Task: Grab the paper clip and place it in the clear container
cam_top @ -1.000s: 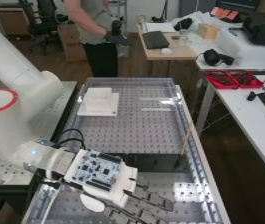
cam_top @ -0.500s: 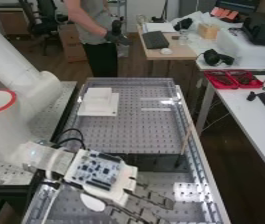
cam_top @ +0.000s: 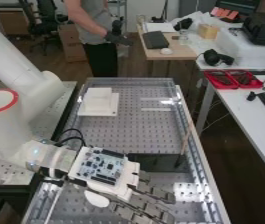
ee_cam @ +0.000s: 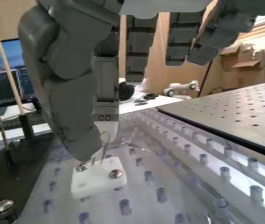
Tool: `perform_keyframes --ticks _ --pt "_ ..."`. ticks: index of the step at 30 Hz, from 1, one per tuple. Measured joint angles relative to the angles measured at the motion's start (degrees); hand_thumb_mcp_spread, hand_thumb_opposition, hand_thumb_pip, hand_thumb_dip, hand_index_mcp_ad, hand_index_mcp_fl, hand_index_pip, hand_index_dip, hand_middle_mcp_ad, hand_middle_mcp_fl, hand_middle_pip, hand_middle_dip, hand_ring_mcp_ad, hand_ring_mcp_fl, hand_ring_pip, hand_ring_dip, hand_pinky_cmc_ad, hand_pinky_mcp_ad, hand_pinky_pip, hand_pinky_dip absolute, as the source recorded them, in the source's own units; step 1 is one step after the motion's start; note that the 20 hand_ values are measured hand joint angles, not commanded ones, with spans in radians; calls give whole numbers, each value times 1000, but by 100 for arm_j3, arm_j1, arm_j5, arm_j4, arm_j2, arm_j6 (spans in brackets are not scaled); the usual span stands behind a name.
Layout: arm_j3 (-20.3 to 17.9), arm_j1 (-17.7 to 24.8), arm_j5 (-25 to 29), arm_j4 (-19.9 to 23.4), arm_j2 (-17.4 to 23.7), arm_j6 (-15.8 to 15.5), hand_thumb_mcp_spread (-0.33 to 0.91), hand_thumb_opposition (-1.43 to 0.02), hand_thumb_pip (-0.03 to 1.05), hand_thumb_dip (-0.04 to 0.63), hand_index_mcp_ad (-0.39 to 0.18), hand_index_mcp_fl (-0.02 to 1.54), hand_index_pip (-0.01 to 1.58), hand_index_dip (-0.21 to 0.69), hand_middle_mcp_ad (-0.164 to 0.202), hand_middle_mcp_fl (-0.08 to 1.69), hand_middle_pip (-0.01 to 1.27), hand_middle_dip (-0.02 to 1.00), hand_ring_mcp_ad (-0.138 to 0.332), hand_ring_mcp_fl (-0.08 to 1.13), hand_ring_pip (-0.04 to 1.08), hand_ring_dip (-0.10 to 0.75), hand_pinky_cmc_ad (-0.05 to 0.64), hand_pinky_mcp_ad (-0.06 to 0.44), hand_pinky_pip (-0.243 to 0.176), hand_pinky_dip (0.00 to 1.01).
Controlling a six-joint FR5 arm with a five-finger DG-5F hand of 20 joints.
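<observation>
We see the robot hand [cam_top: 123,188] low over the near half of the perforated bench [cam_top: 131,132], a circuit board [cam_top: 101,167] on its back. It is nearly shut, though in the high view its fingers reach out nearly straight, and in the wrist view its thumb [ee_cam: 69,105] hangs down beside the paper clip [ee_cam: 105,145]. We make out the clip as a thin wire loop, upright at a small white plate [ee_cam: 95,187] with 2 metal screws [ee_cam: 116,173] in it. We can't tell whether the thumb touches the wire.

Farther along the bench in the high view, we have a white stepped block [cam_top: 99,95] on a flat white base [cam_top: 111,111]. A thin wooden stick [cam_top: 186,136] slants up from a dark trough [cam_top: 157,161] across the bench. On the white table alongside, we see red trays [cam_top: 230,87] with dark things in them.
</observation>
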Motion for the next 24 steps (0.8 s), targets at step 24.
perform_keyframes --ticks 24 --pt "-22 -67 -196 -27 12 -286 565 -887 454 251 -134 422 1124 124 -28 239 124 155 113 63 96 3 307 101 -26 152"
